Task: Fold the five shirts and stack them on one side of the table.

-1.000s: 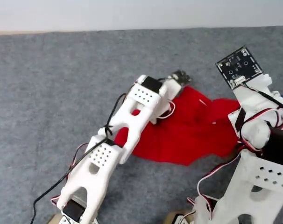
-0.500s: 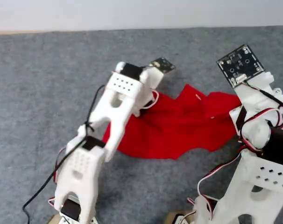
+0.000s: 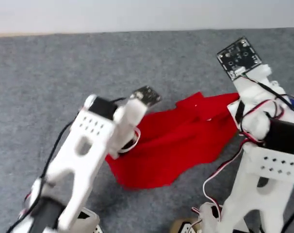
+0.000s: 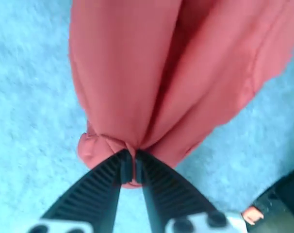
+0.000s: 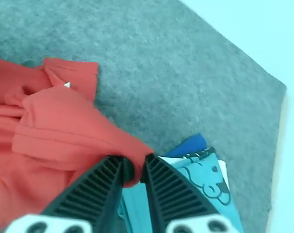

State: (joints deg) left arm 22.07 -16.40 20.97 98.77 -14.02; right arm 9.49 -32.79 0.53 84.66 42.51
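Red shirt (image 3: 171, 141) in both arms' jaws

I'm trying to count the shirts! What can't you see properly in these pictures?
- Red shirt: high view, the left arm covers one end.
- Blue-green cloth: right wrist view, right claw and picture edge cut it off; can't count shirts.
- Shirt part in the left claw: left wrist view, too bunched to tell.
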